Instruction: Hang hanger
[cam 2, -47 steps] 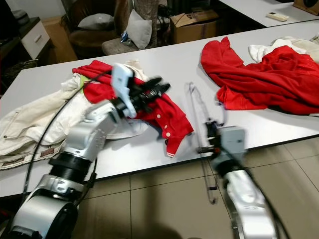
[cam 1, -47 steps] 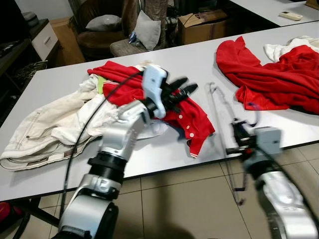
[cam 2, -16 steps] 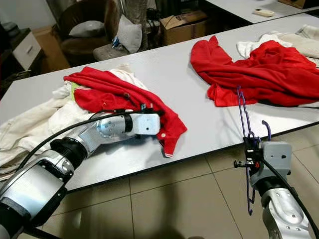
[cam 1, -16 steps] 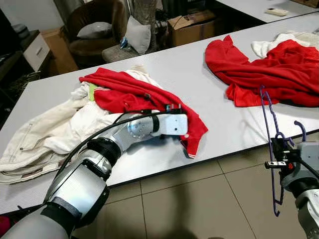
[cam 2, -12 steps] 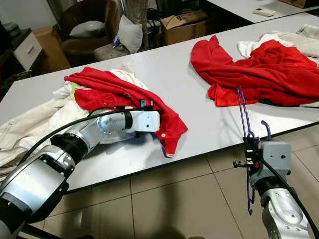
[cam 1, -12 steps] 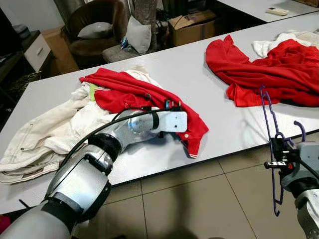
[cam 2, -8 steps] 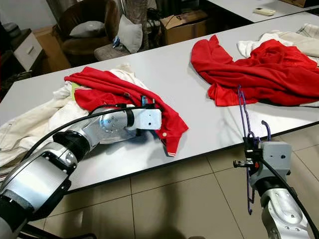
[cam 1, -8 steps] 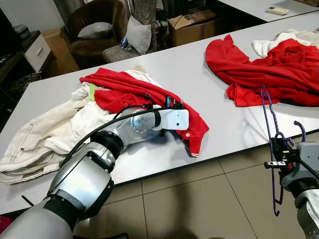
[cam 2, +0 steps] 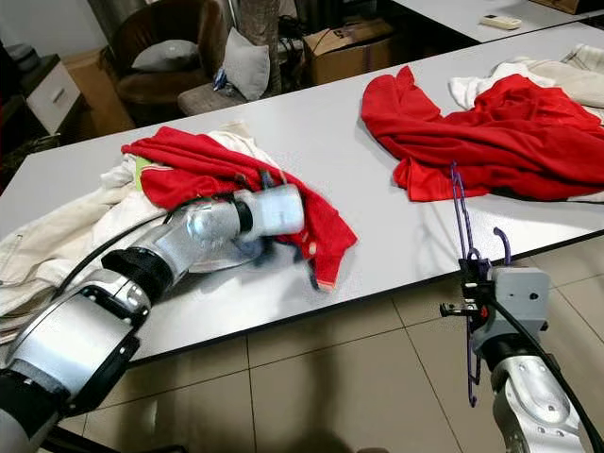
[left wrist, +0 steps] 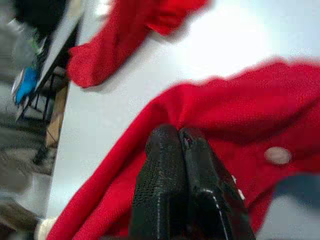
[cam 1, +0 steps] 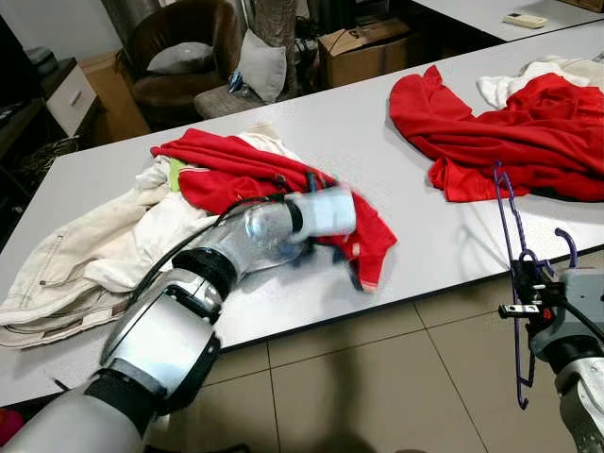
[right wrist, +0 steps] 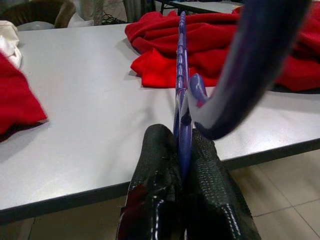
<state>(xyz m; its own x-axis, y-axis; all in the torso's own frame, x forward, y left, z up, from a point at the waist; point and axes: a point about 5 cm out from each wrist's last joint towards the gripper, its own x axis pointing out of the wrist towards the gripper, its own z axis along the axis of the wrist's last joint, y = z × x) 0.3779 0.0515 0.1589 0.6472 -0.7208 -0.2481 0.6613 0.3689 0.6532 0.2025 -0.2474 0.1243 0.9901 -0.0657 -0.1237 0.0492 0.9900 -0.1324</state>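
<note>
Off the table's 5 o'clock edge, right gripper (cam 2: 469,281) clamps the thin purple plastic hanger (cam 2: 461,226). Left gripper (left wrist: 179,142), fingers pressed together, pinches the red buttoned shirt (cam 1: 247,175). Thin fold, could slip free.

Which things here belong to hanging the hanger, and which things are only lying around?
Belong to the job:
- purple hanger, clamped in the right gripper
- red shirt on the table, pinched by the left gripper

Lying about:
- cream clothes
- red garment pile
- cardboard box
- armchair
- remote control
</note>
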